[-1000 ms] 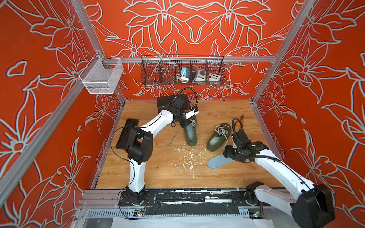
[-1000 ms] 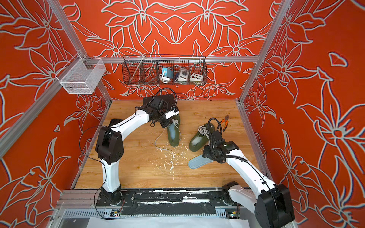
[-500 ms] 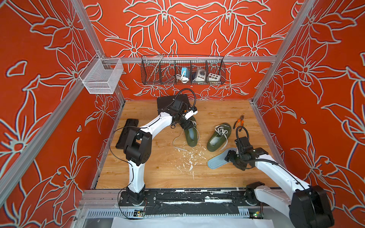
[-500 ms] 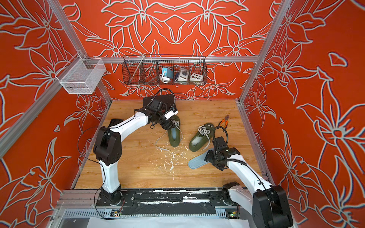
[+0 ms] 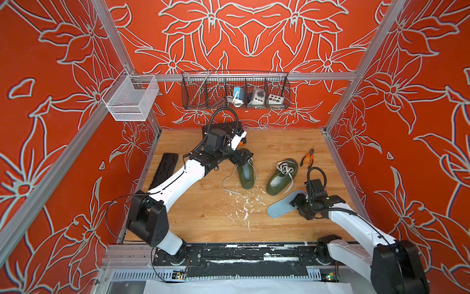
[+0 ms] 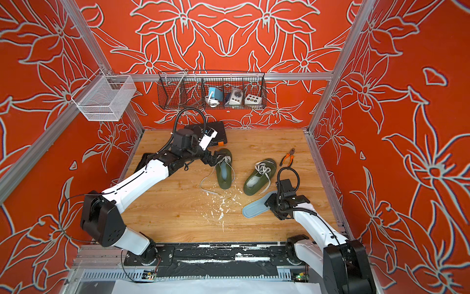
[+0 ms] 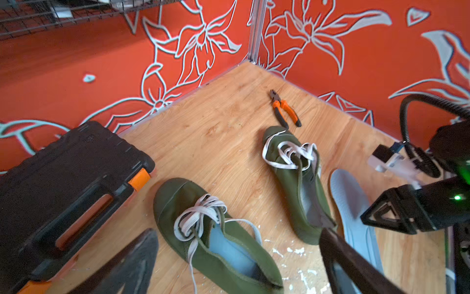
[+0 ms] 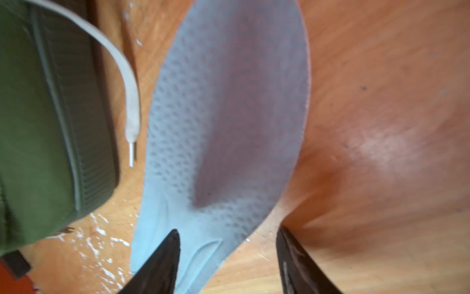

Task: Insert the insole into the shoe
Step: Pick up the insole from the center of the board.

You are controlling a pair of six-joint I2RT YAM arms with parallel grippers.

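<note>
open floor (image 5: pixel 203 224) beside insole (image 5: pixel 281 207) (stray lace (image 5: pixel 223 183))

No text, label, brand or number is legible on anything here.

so my left gripper (image 7: pixel 237 233) is popping open, going from pinched shut a second ago to fingers spread wide over the laced end of the shoe (image 5: pixel 246 175). Meanwhile I'm pulling my right arm back toward my base, away from the second shoe (image 5: pixel 281 178), and dropping lower. My right gripper (image 8: pixel 227 230) is narrowing at the heel end of the insole (image 8: pixel 229 101), one finger over it, one off its edge.
</note>
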